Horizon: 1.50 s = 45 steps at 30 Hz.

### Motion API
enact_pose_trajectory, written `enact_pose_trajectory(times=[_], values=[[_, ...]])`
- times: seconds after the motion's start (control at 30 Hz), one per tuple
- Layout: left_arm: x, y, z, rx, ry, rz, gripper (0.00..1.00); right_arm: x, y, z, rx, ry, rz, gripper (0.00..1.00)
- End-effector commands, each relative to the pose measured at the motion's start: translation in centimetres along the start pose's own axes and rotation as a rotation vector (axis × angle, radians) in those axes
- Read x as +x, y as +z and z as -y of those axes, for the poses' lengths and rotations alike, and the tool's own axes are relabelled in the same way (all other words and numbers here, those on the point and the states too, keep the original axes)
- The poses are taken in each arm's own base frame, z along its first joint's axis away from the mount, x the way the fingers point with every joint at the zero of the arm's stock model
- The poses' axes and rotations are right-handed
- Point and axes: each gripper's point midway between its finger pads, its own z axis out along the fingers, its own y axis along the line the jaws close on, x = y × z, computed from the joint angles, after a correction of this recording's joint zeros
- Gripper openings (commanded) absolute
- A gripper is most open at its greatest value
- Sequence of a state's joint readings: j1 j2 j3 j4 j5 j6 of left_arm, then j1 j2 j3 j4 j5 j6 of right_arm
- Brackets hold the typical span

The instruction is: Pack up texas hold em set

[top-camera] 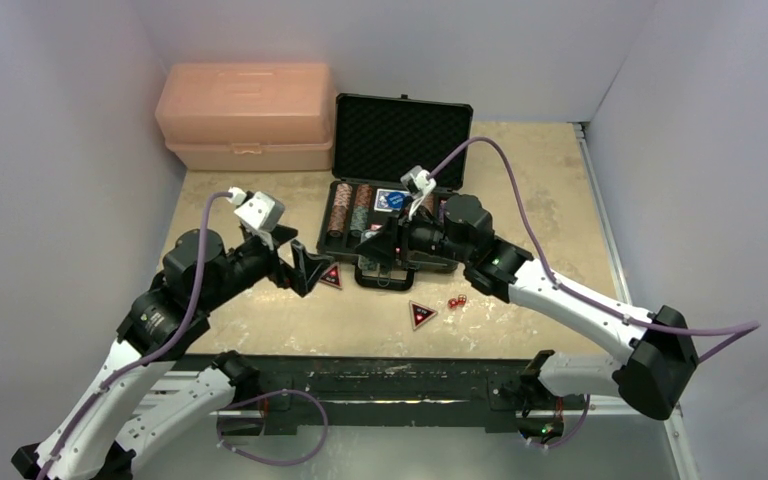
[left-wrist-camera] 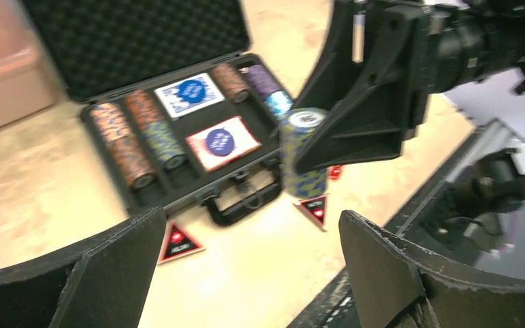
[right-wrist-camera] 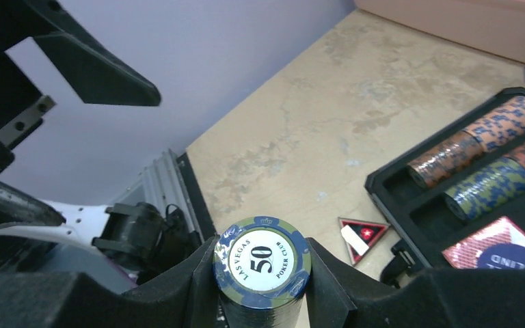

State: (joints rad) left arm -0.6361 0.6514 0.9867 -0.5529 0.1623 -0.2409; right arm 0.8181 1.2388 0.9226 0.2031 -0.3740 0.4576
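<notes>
The black case (top-camera: pixel 400 215) lies open with its foam lid (top-camera: pixel 402 135) up. It holds chip stacks (left-wrist-camera: pixel 126 143) and two card decks (left-wrist-camera: pixel 222 142). My right gripper (right-wrist-camera: pixel 262 273) is shut on an upright blue-green chip stack (right-wrist-camera: pixel 262 256) with a "50" top chip. It holds the stack just in front of the case by the handle (top-camera: pixel 380 278). My left gripper (left-wrist-camera: pixel 246 273) is open and empty, left of the case front. Two red triangular buttons (top-camera: pixel 331 277) (top-camera: pixel 421 314) and red dice (top-camera: pixel 456 301) lie on the table.
A salmon-pink plastic box (top-camera: pixel 245 115) stands at the back left, beside the case lid. The table's (top-camera: pixel 520 180) metal front edge (top-camera: pixel 390 365) runs below the buttons. Walls close in on the left, back and right.
</notes>
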Motion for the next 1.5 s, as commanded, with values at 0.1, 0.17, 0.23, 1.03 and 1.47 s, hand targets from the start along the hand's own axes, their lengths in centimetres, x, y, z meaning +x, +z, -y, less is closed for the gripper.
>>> enact_pose_trajectory(times=[0.1,0.17,0.23,1.03,1.47], values=[[2.6,-2.1,-6.9,-0.376,0.072,-0.104,0.97,-5.5,-2.2,1.3,0.212,-0.035,0.133,0.00],[3.3,-2.2,-7.4,-0.400,0.078,-0.118,0.97,-4.9,-2.7,2.4,0.285,-0.016,0.103,0.00],[3.9,-2.7,-7.9,-0.424,0.091,-0.136,0.96,-4.5,-3.3,3.5,0.352,0.002,0.092,0.00],[4.4,-4.7,-9.8,-0.539,0.116,-0.115,0.96,1.1,-5.7,15.4,0.792,0.227,-0.142,0.00],[4.4,-5.0,-10.0,-0.555,0.126,-0.109,0.96,1.0,-3.6,19.7,0.900,0.219,-0.195,0.00]])
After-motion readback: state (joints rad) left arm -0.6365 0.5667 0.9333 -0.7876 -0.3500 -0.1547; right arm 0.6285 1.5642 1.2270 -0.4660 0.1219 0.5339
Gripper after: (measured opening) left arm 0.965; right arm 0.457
